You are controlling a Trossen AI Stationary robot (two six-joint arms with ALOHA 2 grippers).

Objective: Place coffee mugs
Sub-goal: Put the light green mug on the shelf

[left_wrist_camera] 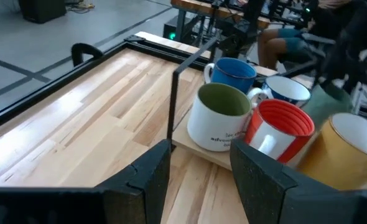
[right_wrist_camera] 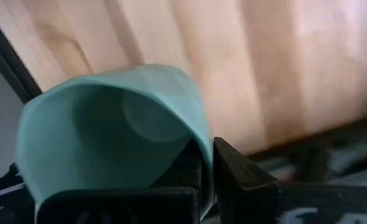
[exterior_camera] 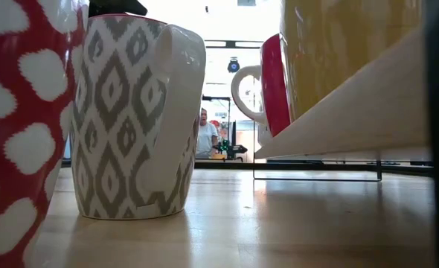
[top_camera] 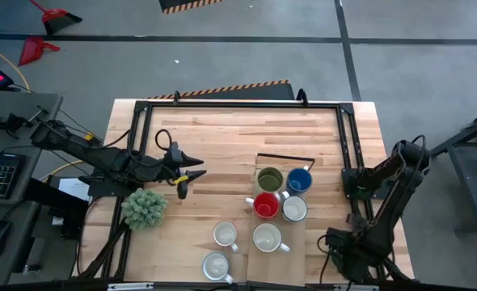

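Left end effector: poised above the surface left of the mug cluster, fingers apart, nothing between them.

Bushy plant: just beside the left arm, nearer the front edge; not part of the job, best avoided.

Loose pale mugs: two on bare wood near the front edge, not yet placed.

Low tray: carrying olive-lined mug, blue mug, red mug and two white-lined ones, packed close, some touching.

Right end effector: low at the front right corner, clamped on the rim of a teal mug.

Handling advice, as judgement: carry teal mug in high over the packed cluster, lower into a free spot on the tray, handle turned outward, release only once seated. Left arm best kept clear of the crossing path.
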